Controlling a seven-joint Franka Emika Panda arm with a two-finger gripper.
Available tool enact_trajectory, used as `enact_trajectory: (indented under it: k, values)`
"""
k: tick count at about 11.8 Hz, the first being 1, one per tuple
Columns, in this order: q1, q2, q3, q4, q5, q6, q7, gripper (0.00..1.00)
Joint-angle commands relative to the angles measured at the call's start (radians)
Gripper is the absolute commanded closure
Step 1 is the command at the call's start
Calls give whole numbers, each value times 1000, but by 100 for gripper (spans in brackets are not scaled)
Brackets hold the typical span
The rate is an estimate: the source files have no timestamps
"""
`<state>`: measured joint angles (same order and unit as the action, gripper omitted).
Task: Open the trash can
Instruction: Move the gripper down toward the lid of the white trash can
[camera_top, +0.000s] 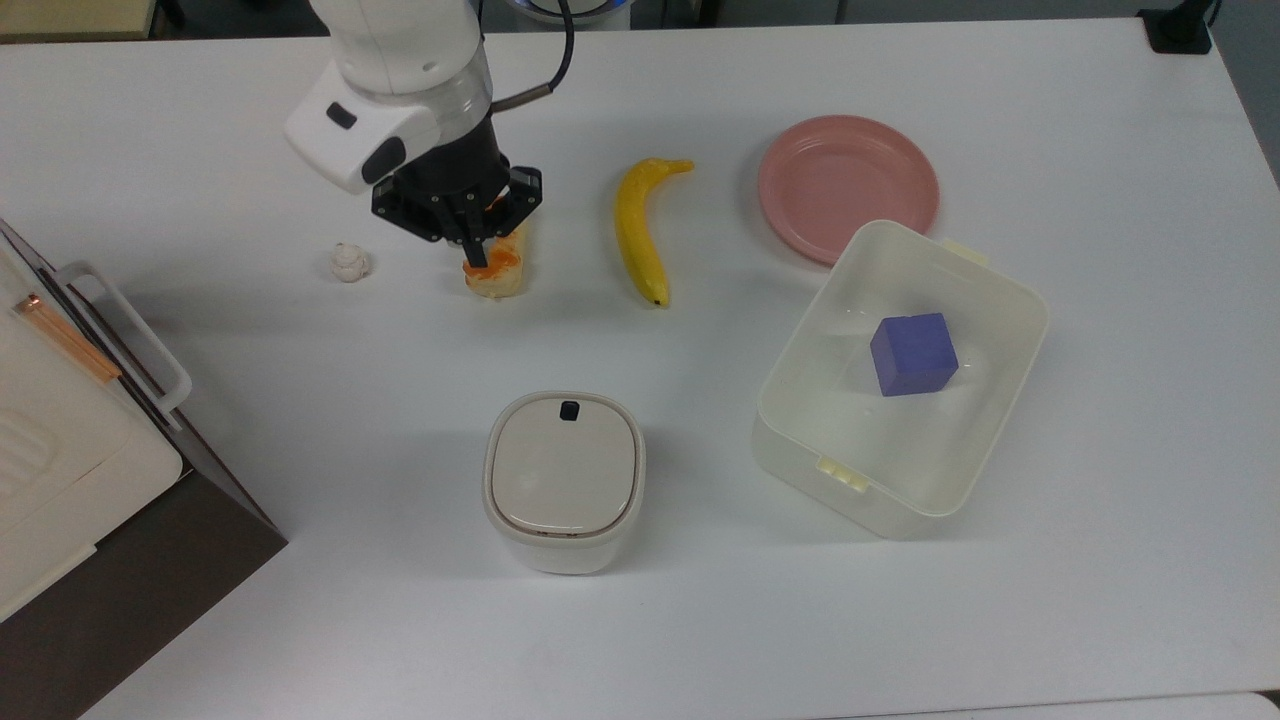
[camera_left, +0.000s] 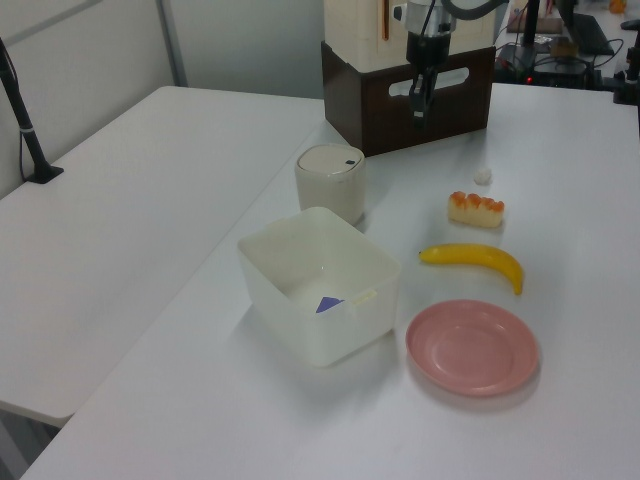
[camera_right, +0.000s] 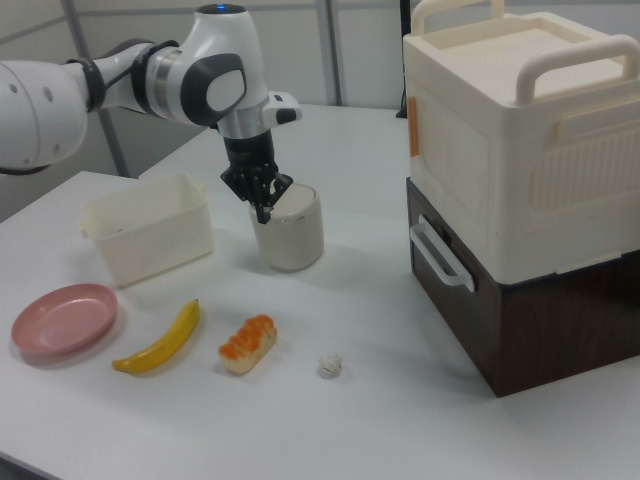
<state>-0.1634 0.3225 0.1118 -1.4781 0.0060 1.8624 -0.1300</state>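
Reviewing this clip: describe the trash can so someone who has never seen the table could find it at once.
Start at the big cream-and-brown appliance at the top view's left edge, then look toward the translucent tub holding a purple cube. Between them stands the trash can, alone on bare table. It is the small cream, rounded-square bin with a closed beige lid and a small black button at the lid's edge.

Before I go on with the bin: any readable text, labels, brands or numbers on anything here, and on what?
None can be read.
trash can: plain lid, only a black button, no marking.
appliance: plain cream and brown panels, an orange strip, no lettering.
tub, purple cube, pink plate: plain.
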Motion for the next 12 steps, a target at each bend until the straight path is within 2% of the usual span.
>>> enact_trajectory:
  k: [1,7,12]
  values:
    - [28,110,-21,129,-18,1,-37,100]
    - [71,228,-27,266,-20,75,-51,100]
    - [85,265,-24,263,-18,176,-57,100]
